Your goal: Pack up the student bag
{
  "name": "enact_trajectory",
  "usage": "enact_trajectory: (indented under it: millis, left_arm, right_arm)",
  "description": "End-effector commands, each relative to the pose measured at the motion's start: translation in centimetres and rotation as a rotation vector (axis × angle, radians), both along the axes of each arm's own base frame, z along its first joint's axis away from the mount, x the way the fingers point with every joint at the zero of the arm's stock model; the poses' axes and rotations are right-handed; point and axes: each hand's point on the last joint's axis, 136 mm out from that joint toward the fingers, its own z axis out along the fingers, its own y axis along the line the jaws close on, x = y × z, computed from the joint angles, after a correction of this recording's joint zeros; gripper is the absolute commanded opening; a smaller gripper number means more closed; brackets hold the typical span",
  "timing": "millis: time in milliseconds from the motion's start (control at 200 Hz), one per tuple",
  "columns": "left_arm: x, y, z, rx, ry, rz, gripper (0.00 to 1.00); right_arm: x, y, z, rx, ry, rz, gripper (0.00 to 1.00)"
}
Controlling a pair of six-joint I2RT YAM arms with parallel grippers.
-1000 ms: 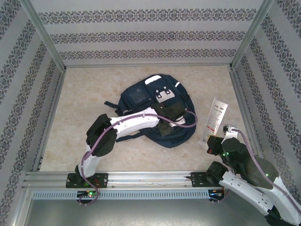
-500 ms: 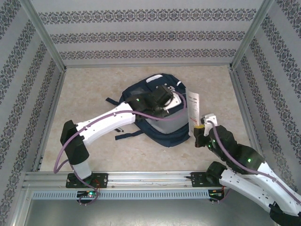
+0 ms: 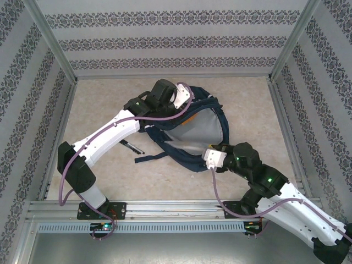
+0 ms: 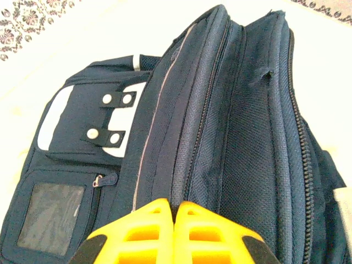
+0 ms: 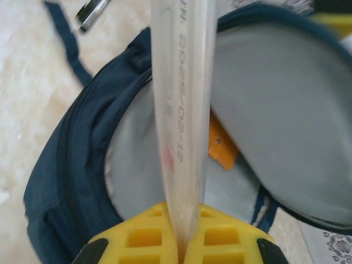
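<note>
On beige table [image 3: 99, 110], centre: pinching student bag [image 3: 190, 132] rim in clenched left end effector [image 4: 175, 212], lifting it for gaping mouth, aiming clear packet [image 5: 179, 82] clamped in right end effector [image 5: 184, 223] inside.

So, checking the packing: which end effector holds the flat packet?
The right end effector: it clamps the packet over the open bag, while the left end effector pinches bag fabric.
</note>
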Motion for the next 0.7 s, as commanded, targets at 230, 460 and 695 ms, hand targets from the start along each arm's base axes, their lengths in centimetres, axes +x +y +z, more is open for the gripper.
enact_trajectory:
  millis: [230, 460, 695]
  left_arm:
    - [-1.3, -1.8, 8.0, -0.211, -0.105, -0.119, 0.00]
    - [-2.3, -2.2, 9.1, -0.246, -0.092, -0.165, 0.00]
    - [-3.1, -2.4, 10.6, -0.291, -0.097, -0.192, 0.00]
  right_arm:
    - [4.9, -4.1, -3.0, -0.215, -0.071, -0.175, 0.00]
    - [9.7, -4.2, -2.2, -0.237, -0.091, -0.322, 0.00]
    - [13.1, -2.4, -1.4, -0.107, -0.034, -0.446, 0.00]
